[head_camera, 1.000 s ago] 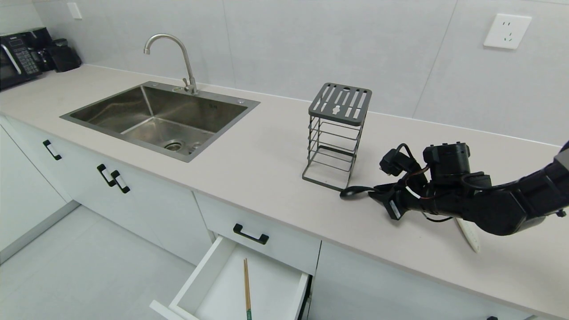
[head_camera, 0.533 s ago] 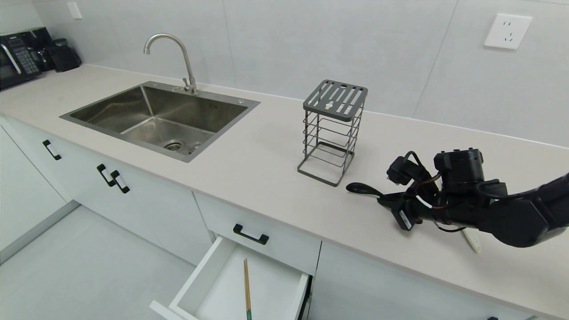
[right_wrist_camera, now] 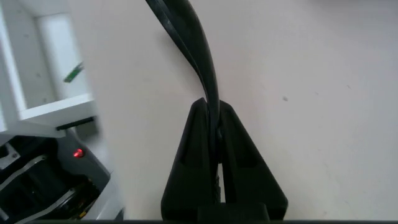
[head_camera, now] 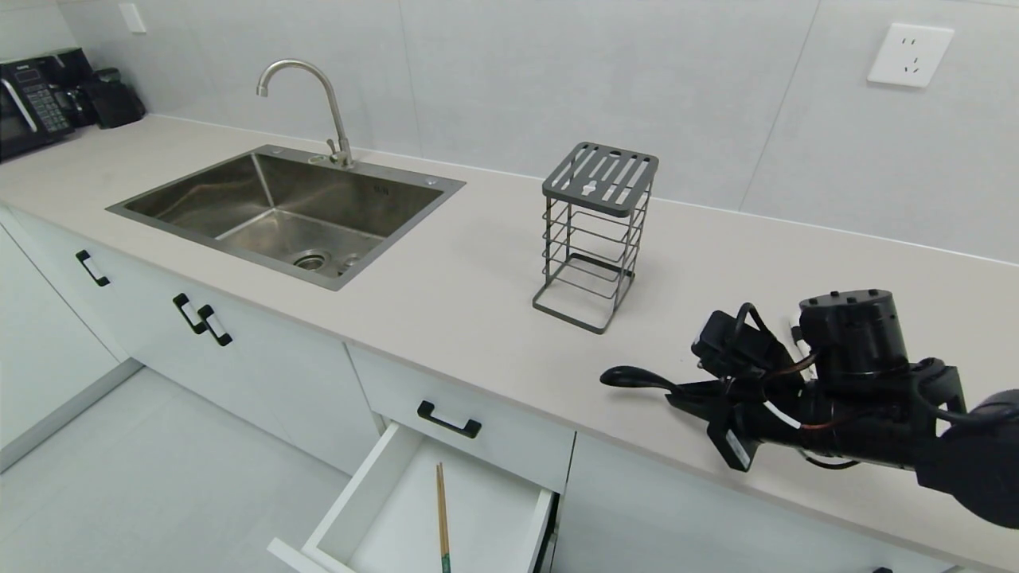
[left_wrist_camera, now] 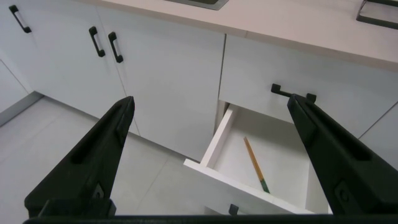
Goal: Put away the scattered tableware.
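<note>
Head view: my right claw (head_camera: 691,391) pinches a black spoon (head_camera: 630,376) by its handle over the countertop (head_camera: 478,302); my left claw (left_wrist_camera: 211,102) gapes wide.

Nothing legible anywhere. Small dark mark (head_camera: 382,189) on the sink (head_camera: 318,185) back wall, too small to read. Keypad (head_camera: 38,107) markings on the microwave (head_camera: 20,127), ten o'clock, too blurred.
</note>
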